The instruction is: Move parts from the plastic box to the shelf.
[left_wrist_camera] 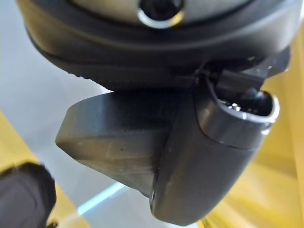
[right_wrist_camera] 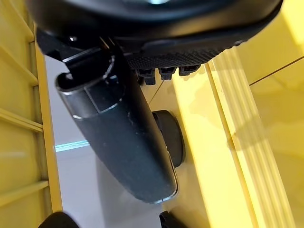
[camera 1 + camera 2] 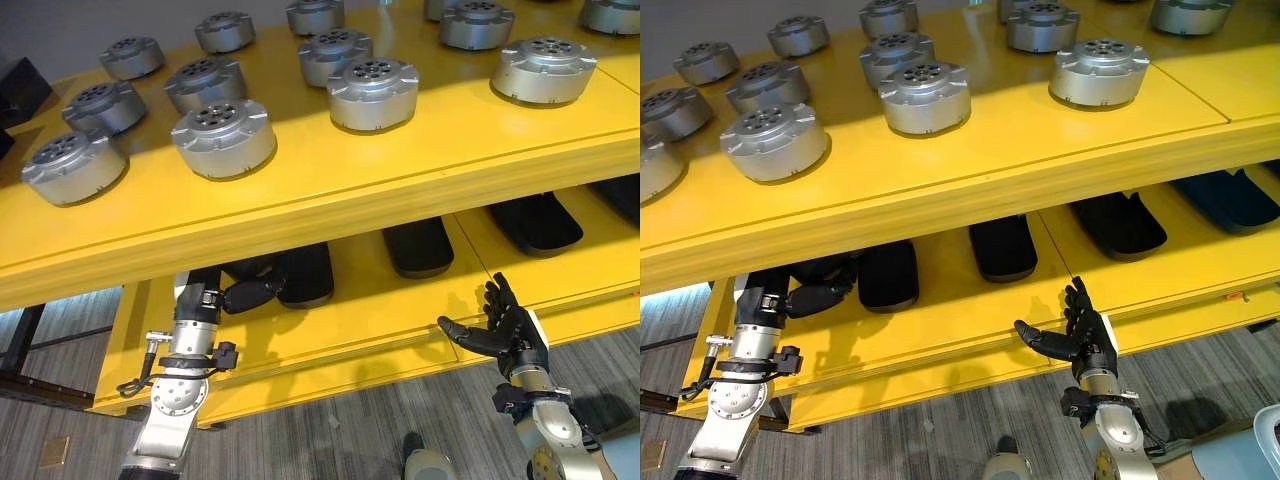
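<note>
Yellow shelf (image 3: 400,170): front edge of the upper tier runs bare before the silver round parts (image 3: 223,138), which stand in spaced rows with open room between them; no legible writing seen. Lower tier (image 3: 380,310) carries black parts (image 3: 418,245) set well back. Left hand (image 3: 250,292) reaches under the upper tier, fingers curled, hold cannot be told; right hand (image 3: 505,325) fingers straight and spread, empty, before the lower tier's edge.

Workshop or factory; yellow shelf (image 3: 330,190) lined with machined metal parts (image 3: 372,93).
</note>
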`<state>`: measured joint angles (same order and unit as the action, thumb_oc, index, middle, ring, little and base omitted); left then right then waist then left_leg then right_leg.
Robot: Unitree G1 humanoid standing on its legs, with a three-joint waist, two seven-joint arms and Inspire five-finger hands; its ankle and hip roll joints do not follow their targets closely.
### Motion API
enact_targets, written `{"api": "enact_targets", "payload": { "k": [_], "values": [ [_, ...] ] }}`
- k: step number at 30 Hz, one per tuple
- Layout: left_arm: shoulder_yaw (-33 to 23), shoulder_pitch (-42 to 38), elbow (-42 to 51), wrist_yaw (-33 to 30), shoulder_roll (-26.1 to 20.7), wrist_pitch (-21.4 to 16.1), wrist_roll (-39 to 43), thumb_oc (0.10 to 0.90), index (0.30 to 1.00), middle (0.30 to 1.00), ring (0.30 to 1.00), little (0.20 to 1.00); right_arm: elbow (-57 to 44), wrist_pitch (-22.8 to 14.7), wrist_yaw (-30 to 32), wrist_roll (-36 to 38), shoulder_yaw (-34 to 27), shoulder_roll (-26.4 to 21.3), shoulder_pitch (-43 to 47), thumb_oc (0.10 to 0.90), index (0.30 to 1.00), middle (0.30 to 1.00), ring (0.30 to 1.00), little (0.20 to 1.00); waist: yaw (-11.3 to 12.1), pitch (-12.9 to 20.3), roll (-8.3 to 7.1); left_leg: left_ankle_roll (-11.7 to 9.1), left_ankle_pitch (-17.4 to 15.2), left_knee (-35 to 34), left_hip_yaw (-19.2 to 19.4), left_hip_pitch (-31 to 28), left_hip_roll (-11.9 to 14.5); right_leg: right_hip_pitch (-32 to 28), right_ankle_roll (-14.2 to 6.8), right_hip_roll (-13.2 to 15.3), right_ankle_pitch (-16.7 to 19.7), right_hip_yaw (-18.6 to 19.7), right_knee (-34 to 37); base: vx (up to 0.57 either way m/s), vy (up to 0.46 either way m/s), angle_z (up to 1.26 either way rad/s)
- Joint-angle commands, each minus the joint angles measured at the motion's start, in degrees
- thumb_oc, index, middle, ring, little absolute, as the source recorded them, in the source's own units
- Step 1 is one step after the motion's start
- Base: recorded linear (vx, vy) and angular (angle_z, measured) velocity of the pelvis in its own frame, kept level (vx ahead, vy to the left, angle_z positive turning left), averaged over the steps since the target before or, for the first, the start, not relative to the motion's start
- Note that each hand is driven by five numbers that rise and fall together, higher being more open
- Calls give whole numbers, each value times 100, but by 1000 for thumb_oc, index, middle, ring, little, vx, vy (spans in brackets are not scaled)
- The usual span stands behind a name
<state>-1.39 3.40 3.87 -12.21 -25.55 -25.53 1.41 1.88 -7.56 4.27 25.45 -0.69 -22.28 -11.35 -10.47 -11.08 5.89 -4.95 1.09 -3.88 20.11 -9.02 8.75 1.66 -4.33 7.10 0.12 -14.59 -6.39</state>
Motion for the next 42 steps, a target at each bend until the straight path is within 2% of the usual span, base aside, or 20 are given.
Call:
{"api": "enact_targets", "payload": {
  "k": [1,3,7,10,13,14,15,23,25,26,28,29,30,31,33,34,36,38,40,42],
  "values": [
    [-872,-469,667,-857,-322,-983,-147,400,300,300,300,300,-648,-447,-8,-36,-12,112,310,900,1000,1000,1000,1000,-57,522,-538,353,-217,-17,9,-59,-656,-590,-215,-161,267,690,855,4,-1,4],
    [-938,-483,665,-1114,-357,-954,-448,400,300,300,300,300,-630,-464,-70,-21,35,105,294,900,1000,1000,1000,1000,-55,547,-551,354,-214,-24,17,-63,-656,-602,-223,-156,270,685,864,0,0,0],
    [-1072,-508,582,-1399,-447,-732,-526,400,300,300,300,300,-763,-883,-436,235,73,40,279,900,1000,1000,1000,1000,-45,582,-578,349,-168,-48,13,-31,-652,-584,-228,-160,314,705,897,0,0,0],
    [-1219,-394,380,-1579,-491,-607,-601,400,300,300,300,300,-1141,-999,-1052,596,-83,-60,197,900,1000,1000,1000,1000,-61,582,-603,349,-175,-60,8,-58,-656,-604,-248,-164,306,708,901,0,0,0],
    [-1218,-393,365,-1598,-495,-609,-616,400,300,300,300,300,-1160,-998,-1090,615,-96,-64,187,900,1000,1000,1000,1000,-56,595,-602,349,-171,-63,13,-48,-657,-590,-247,-164,310,712,902,-3,-19,0],
    [-1431,-233,118,-1783,-540,-564,-783,400,300,300,300,300,-1587,-1088,-1661,1030,-277,-160,166,900,1000,1000,1000,1000,-46,571,-652,371,-216,-51,36,-63,-654,-610,-261,-163,263,668,875,-15,-97,0],
    [-1503,-168,29,-1851,-560,-541,-955,400,300,300,300,300,-1733,-1077,-1861,1329,-381,-178,146,900,1000,1000,1000,1000,-37,555,-666,385,-236,-17,48,-65,-649,-622,-257,-155,227,642,833,-18,-113,0],
    [-1642,31,-187,-1804,-586,-369,-1054,400,300,300,300,300,-2214,-906,-2340,2187,-759,-134,150,900,1000,1000,1000,1000,5,471,-648,395,-300,224,135,79,-572,-566,-203,-98,32,454,522,-5,-81,0],
    [-1618,106,-225,-1864,-566,-201,-1084,400,300,300,300,300,-2290,-760,-2608,2378,-848,-108,266,900,1000,1000,1000,1000,14,370,-593,427,-526,704,260,238,-574,-451,-104,-31,-144,310,241,-16,-184,2],
    [-1572,102,-239,-1952,-519,-167,-1167,400,300,300,300,300,-2313,-682,-2685,2377,-864,-121,328,900,1000,1000,1000,1000,16,279,-617,330,-372,1419,365,484,-421,-448,15,-14,-239,260,174,-37,-176,3],
    [-1546,75,-249,-2062,-546,-111,-1202,400,300,300,300,300,-2262,-617,-2792,2389,-858,-182,407,900,1000,1000,1000,1000,85,109,-584,111,43,2270,14,994,-227,-430,191,-107,-361,346,15,-27,-78,9],
    [-1550,87,-262,-2093,-542,-90,-1185,400,300,300,300,300,-2210,-599,-2848,2387,-858,-218,437,900,1000,1000,1000,1000,98,56,-562,36,198,2382,-157,1127,-132,-400,232,-136,-406,403,-70,7,66,21],
    [-1549,116,-262,-2112,-509,-59,-1114,400,300,300,300,300,-2161,-552,-2920,2452,-873,-258,459,900,1000,1000,1000,1000,88,12,-537,-29,342,2300,-280,1153,8,-349,243,-135,-447,452,-172,12,117,4],
    [-1550,124,-259,-2112,-496,-52,-1080,400,300,300,300,300,-2149,-536,-2934,2484,-877,-268,466,900,1000,1000,1000,1000,87,6,-533,-30,406,2247,-294,1161,39,-319,247,-129,-425,468,-181,28,192,-22],
    [-1563,199,-288,-2189,-497,-17,-1096,400,300,300,300,300,-2153,-439,-3032,2595,-929,-333,470,900,1000,1000,1000,1000,28,46,-503,-71,573,1629,-396,899,296,-208,186,-41,-419,514,-251,101,394,-29],
    [-1568,297,-318,-2254,-511,-19,-1026,400,300,300,300,300,-2215,-377,-3160,2725,-968,-368,376,900,1000,1000,1000,1000,-12,124,-464,-192,923,902,-514,680,599,-147,109,82,-399,558,-243,156,522,-5],
    [-1563,275,-405,-2283,-483,-43,-1010,400,300,300,300,300,-2244,-342,-3274,2839,-1042,-404,284,900,1000,1000,1000,1000,-92,159,-443,-294,1298,718,-518,673,858,-148,77,196,-379,617,-229,111,423,3],
    [-1548,211,-517,-2316,-516,-78,-1010,400,300,300,300,300,-2227,-326,-3386,2845,-1093,-437,264,900,1000,1000,1000,1000,-181,188,-392,-303,1143,462,-420,534,891,-93,12,295,-375,622,-284,64,342,4],
    [-1416,30,-533,-2177,-463,-59,-1078,400,300,300,300,300,-2247,-301,-3463,2835,-1049,-381,220,900,1000,1000,1000,1000,-271,180,-317,-317,845,384,-178,372,700,-28,-155,433,-262,641,-287,80,418,-21],
    [-1276,-114,-492,-2021,-496,-29,-1091,400,300,300,300,300,-2217,-305,-3424,2669,-890,-223,223,900,1000,1000,1000,1000,-257,180,-327,-213,542,350,-197,293,433,-143,-309,486,-61,805,-46,135,206,19]
  ]
}}
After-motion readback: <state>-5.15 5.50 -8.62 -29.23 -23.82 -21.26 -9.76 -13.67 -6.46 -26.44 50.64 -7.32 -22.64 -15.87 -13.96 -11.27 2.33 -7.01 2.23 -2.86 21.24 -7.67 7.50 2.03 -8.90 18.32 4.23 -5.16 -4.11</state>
